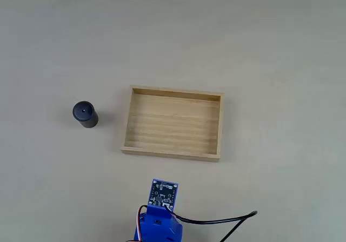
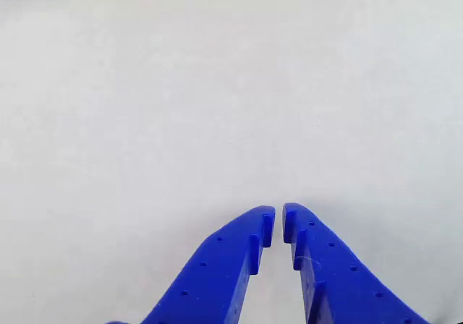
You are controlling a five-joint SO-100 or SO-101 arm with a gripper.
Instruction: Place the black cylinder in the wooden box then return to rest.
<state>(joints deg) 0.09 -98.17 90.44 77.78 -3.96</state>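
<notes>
Black cylinder (image 1: 85,114) stands upright left of the wooden box (image 1: 173,154) — tool (image 2: 278,223) nearly closed, holding nothing.

I see my gripper (image 2: 278,217) in solid bright blue over a plain pale table (image 2: 217,107). Beyond it, the wooden box (image 1: 173,124) is light tan with slatted grain, and the black cylinder (image 1: 85,114) is matte black.

You are viewing a matte black cylinder (image 1: 85,114), a light unfinished-looking wooden box (image 1: 173,152) showing lengthwise grain, a smooth matt pale table (image 1: 270,47), and a gripper (image 2: 278,219) appearing as smooth blue plastic with small dimples.
</notes>
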